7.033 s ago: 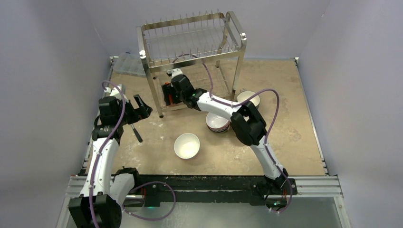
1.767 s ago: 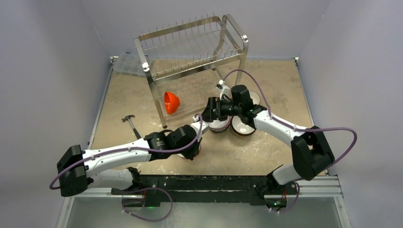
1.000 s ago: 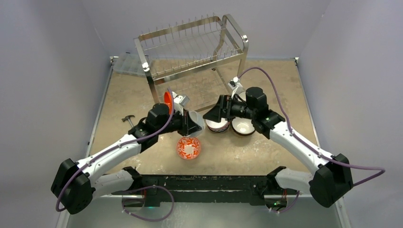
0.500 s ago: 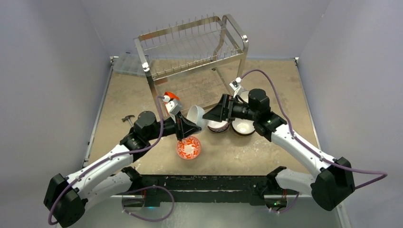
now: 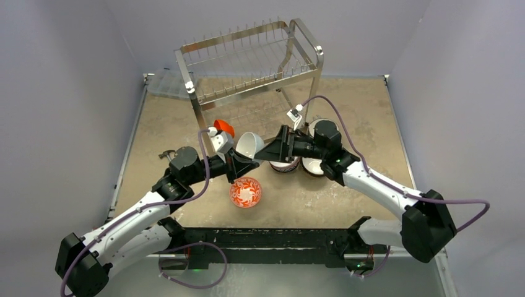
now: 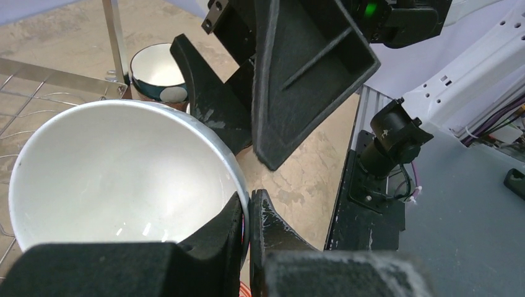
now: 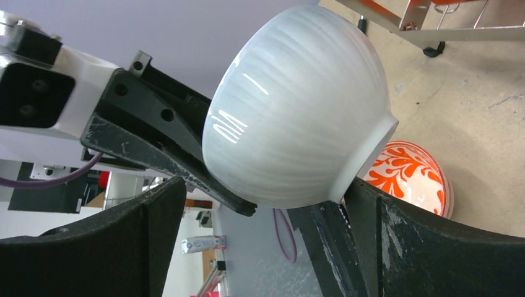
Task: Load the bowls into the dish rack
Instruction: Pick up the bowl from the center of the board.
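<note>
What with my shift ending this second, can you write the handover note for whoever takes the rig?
Left claw: shut on the rim of the white bowl, held in the air in front of the dish rack.
Right claw: open, fingers either side of that bowl; contact unclear.
Done: orange bowl sits in the rack's lower tier.
Left: the white bowl, the red floral bowl on the table, and at least three more bowls by the right arm.
</note>
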You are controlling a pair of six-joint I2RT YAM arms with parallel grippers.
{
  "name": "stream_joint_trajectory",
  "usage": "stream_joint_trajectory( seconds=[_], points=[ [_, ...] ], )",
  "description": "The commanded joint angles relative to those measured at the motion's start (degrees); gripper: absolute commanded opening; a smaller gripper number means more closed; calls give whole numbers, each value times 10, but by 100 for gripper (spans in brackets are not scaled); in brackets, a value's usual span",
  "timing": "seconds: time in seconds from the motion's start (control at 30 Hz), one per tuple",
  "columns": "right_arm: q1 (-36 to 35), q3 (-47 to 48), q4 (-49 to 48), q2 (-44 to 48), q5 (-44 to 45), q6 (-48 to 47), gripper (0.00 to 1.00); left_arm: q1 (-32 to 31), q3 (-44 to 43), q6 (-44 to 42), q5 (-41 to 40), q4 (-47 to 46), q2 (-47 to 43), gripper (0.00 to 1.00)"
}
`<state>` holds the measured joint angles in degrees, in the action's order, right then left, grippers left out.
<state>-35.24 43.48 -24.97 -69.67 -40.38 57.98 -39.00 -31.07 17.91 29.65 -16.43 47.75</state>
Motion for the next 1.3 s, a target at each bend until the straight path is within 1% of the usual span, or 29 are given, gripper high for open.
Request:
stream_joint_trajectory(
  seconds=[0.0, 0.17, 0.3, 0.6, 0.67, 0.73, 0.77, 0.8, 0.87, 0.93, 1.03, 1.07, 1.2, 1.27],
  points=[
    [-16, 27, -49, -20, -8, 10, 99, 2, 0, -6, 41, -71, 5, 0],
    [-22, 46, -51, -39, 5, 11, 99, 1, -2, -33, 43, -39, 1, 0],
    [-23, 59, -59, -55, 9, 16, 99, 1, -2, -40, 47, -30, -3, 0],
    [-24, 70, -80, -94, 15, 32, 99, -24, -2, -83, 30, 1, -9, 0],
    [-25, 69, -85, -97, 15, 35, 97, -29, -3, -91, 21, 7, -11, 0],
    [-25, 68, -90, -99, 13, 37, 93, -31, -2, -94, 16, 13, -11, 0],
    [-25, 67, -89, -100, 9, 37, 82, -32, -4, -95, 8, 19, -10, 0],
    [-25, 66, -91, -100, 9, 36, 75, -32, -5, -95, 3, 23, -9, 0],
    [-25, 63, -96, -98, 6, 37, 55, -31, -4, -94, -2, 27, -6, 0],
    [-25, 59, -90, -95, 6, 33, 39, -31, -4, -90, -13, 31, -4, 0],
    [-25, 51, -79, -87, 8, 27, 4, -31, -4, -84, -31, 36, -3, 0],
    [-25, 48, -75, -85, 6, 26, 0, -32, -2, -75, -44, 33, -4, 5],
    [-23, 43, -57, -77, 10, 15, 0, -32, -1, -60, -74, 34, -6, 37],
    [-21, 43, -48, -73, 15, 9, 0, -31, 1, -50, -88, 33, -11, 48]
  ],
)
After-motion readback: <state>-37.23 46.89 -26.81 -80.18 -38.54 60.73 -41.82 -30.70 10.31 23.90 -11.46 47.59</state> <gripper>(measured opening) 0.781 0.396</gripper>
